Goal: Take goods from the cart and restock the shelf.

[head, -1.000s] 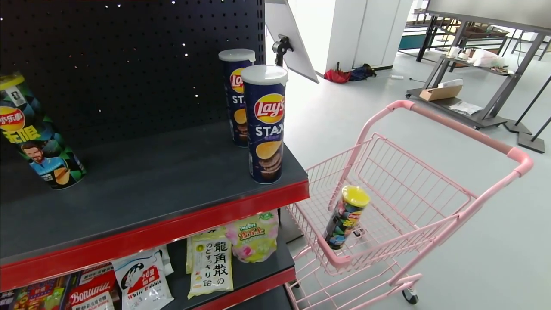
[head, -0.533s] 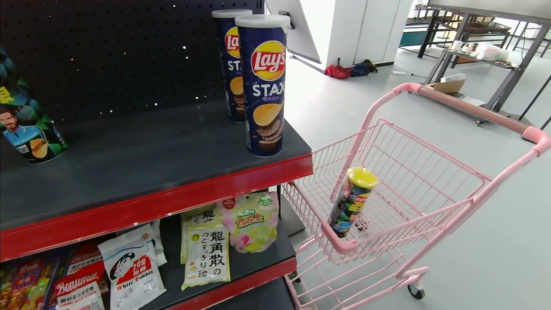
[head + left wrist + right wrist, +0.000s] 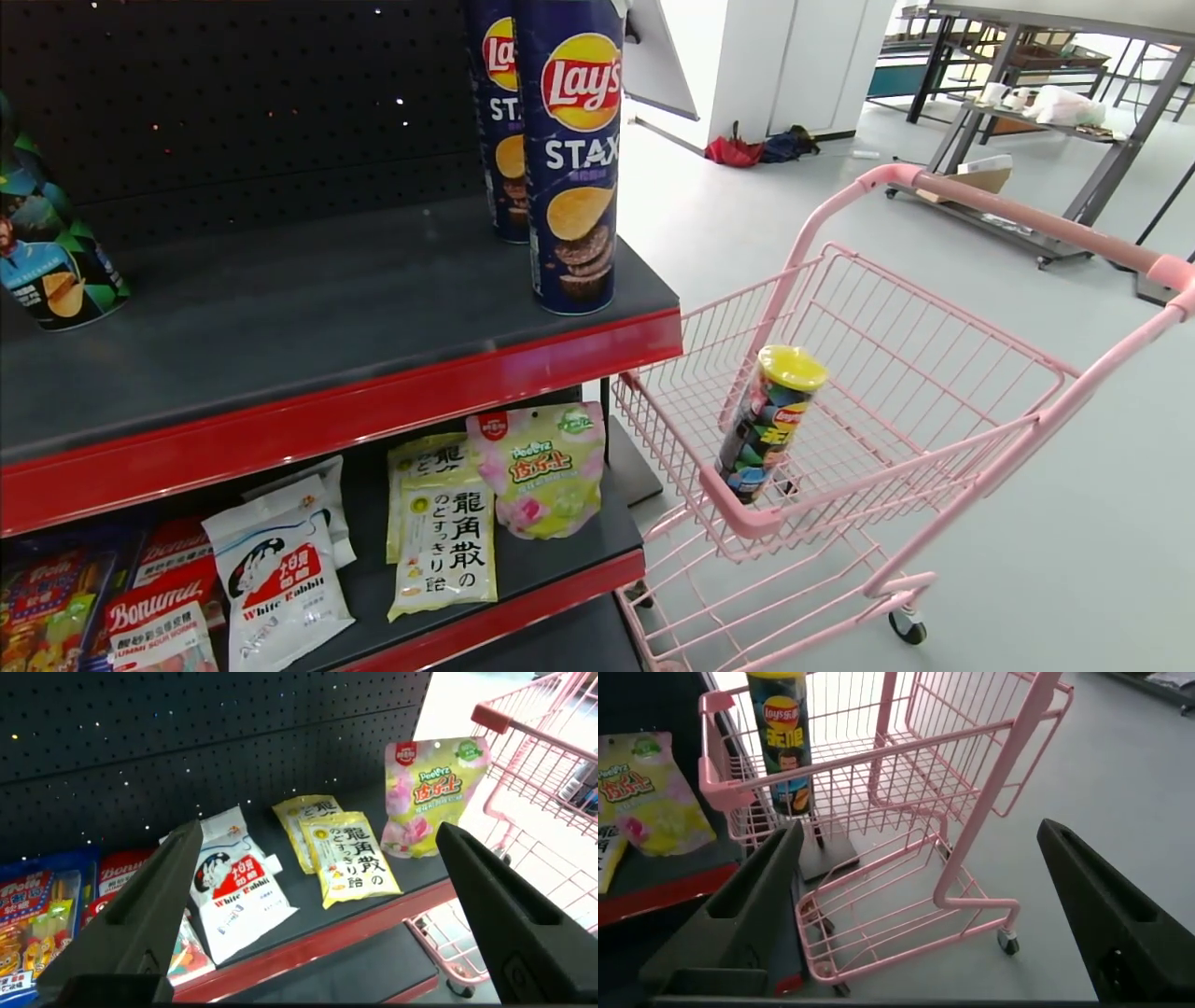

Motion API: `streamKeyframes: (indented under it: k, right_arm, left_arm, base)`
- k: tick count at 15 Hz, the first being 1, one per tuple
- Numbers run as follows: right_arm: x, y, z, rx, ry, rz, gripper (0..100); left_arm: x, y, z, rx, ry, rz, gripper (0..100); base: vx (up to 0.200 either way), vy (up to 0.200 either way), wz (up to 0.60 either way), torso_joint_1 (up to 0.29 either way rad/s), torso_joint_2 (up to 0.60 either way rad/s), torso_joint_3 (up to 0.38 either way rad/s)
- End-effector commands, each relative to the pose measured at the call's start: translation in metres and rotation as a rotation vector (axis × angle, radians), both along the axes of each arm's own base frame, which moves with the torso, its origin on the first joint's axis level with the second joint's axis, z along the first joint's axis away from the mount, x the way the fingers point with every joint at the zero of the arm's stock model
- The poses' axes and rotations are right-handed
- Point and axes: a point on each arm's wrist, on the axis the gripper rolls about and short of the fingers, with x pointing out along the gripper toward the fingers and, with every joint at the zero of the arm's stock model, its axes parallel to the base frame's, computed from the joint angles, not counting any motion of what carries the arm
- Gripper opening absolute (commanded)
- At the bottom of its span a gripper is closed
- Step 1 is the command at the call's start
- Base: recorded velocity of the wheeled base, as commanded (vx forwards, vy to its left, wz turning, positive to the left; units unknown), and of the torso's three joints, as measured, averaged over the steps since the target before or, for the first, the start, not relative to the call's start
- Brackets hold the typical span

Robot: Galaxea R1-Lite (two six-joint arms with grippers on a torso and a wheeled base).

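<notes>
A yellow-lidded chip can (image 3: 770, 425) stands leaning in the front corner of the pink cart (image 3: 1027, 222), right of the shelf. The top shelf (image 3: 280, 317) has a red front edge and carries two tall navy chip cans (image 3: 571, 159) at its right end and a green can (image 3: 51, 266) at its far left. My left gripper (image 3: 320, 833) is open in front of the lower shelf, facing the snack bags (image 3: 346, 854). My right gripper (image 3: 920, 833) is open, low beside the cart (image 3: 878, 758), with the can (image 3: 782, 742) ahead of it.
The lower shelf holds a white bag (image 3: 275, 583), yellow packets (image 3: 443, 541) and a pink-green pouch (image 3: 541, 471). A black pegboard (image 3: 233, 93) backs the shelf. Metal tables (image 3: 1027, 112) stand far right, with open grey floor (image 3: 1074, 523) around the cart.
The head camera has moved lower, so the near shelf and cart shifted upward in the picture. The cans, the bags and the cart stay where they were.
</notes>
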Motion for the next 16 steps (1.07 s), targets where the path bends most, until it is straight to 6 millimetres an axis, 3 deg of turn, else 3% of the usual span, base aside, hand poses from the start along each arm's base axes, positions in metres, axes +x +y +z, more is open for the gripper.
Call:
streamKeyframes:
  k: [1, 2, 3, 4, 5, 6, 7, 8, 9, 11, 13, 16]
  right_arm:
    - [-0.002, 0.000, 0.009, 0.000, -0.031, 0.016, 100]
    - [0.002, 0.000, 0.061, 0.025, -0.034, 0.047, 100]
    - [0.023, 0.001, 0.111, 0.124, 0.003, 0.064, 100]
    - [0.041, 0.002, 0.144, 0.160, 0.011, 0.109, 100]
    - [0.050, 0.004, 0.155, 0.157, 0.021, 0.138, 100]
    - [0.078, 0.007, 0.162, 0.158, 0.111, 0.185, 100]
    - [0.087, 0.008, 0.161, 0.161, 0.135, 0.187, 100]
    - [0.116, 0.011, 0.156, 0.169, 0.183, 0.207, 100]
    - [0.143, 0.015, 0.140, 0.170, 0.234, 0.266, 100]
    - [0.178, 0.021, 0.110, 0.160, 0.313, 0.367, 100]
    - [0.201, 0.024, 0.085, 0.165, 0.402, 0.412, 100]
    - [0.226, 0.028, 0.073, 0.175, 0.442, 0.470, 100]
  left_arm:
    - [0.000, 0.000, 0.000, 0.000, 0.001, 0.000, 100]
    - [0.000, 0.000, 0.000, 0.000, 0.001, 0.000, 100]
    - [0.000, 0.000, 0.000, 0.000, 0.001, 0.000, 100]
    - [0.000, 0.000, 0.000, 0.000, 0.001, 0.000, 100]
    - [0.000, 0.000, 0.000, 0.000, 0.001, 0.000, 100]
    - [0.000, 0.000, 0.000, 0.000, 0.001, 0.000, 100]
    - [0.000, 0.000, 0.000, 0.000, 0.001, 0.000, 100]
    - [0.000, 0.000, 0.000, 0.000, 0.001, 0.000, 100]
    - [0.000, 0.000, 0.000, 0.000, 0.001, 0.000, 100]
    - [0.000, 0.000, 0.000, 0.000, 0.001, 0.000, 100]
    - [0.000, 0.000, 0.000, 0.000, 0.001, 0.000, 100]
    - [0.000, 0.000, 0.000, 0.000, 0.001, 0.000, 100]
  base:
    - [0.000, 0.000, 0.00, 0.000, 0.00, 0.000]
    - [0.000, 0.000, 0.00, 0.000, 0.00, 0.000]
    - [0.000, 0.000, 0.00, 0.000, 0.00, 0.000]
    - [0.000, 0.000, 0.00, 0.000, 0.00, 0.000]
    - [0.000, 0.000, 0.00, 0.000, 0.00, 0.000]
    - [0.000, 0.000, 0.00, 0.000, 0.00, 0.000]
    - [0.000, 0.000, 0.00, 0.000, 0.00, 0.000]
    - [0.000, 0.000, 0.00, 0.000, 0.00, 0.000]
    - [0.000, 0.000, 0.00, 0.000, 0.00, 0.000]
    - [0.000, 0.000, 0.00, 0.000, 0.00, 0.000]
    - [0.000, 0.000, 0.00, 0.000, 0.00, 0.000]
    - [0.000, 0.000, 0.00, 0.000, 0.00, 0.000]
